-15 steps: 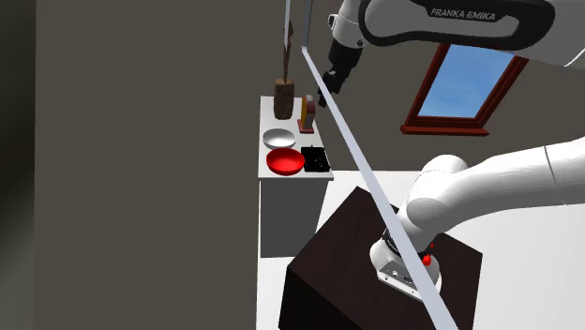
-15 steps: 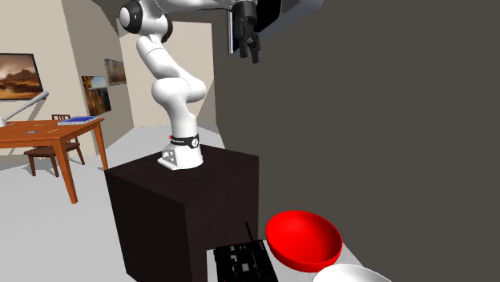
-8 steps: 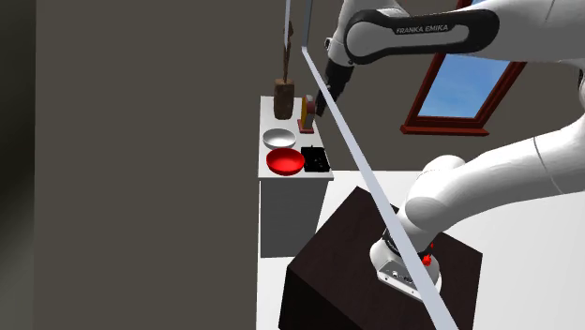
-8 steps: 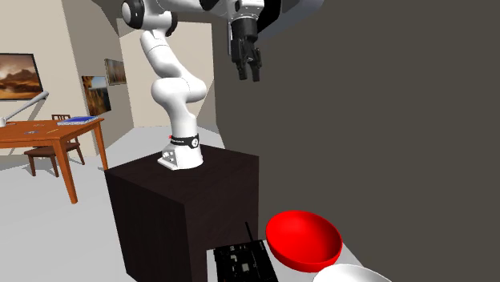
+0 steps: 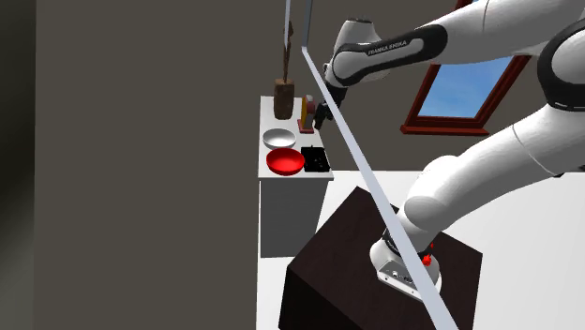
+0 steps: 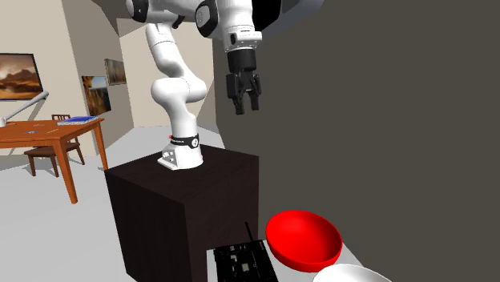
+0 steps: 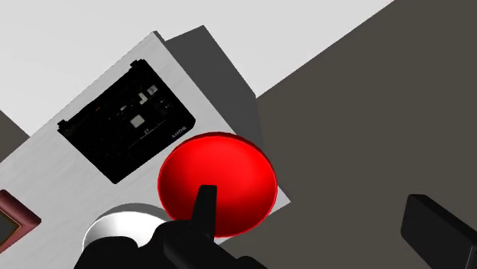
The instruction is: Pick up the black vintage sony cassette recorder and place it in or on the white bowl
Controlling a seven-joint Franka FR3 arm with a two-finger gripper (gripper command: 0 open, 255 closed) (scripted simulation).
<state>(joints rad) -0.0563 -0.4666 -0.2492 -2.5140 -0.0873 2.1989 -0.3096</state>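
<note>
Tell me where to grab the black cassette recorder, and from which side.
From straight above: the cassette recorder lies flat on the white table. Pinch its two long edges; the red bowl sits close to one, so finger room there looks tight.

The light is soft and even. The big wall (image 5: 141, 159) looks dim and flat, darker toward the shoulder view's left edge; the window (image 5: 459, 84) is bright blue. In the wrist view the desk (image 7: 42, 157) top is pale and bright, its side greyer. The red bowl (image 7: 222, 176) has a gentle gradient. The black tool (image 7: 309, 197) is almost a flat shape. Edges are sharp everywhere.
</note>
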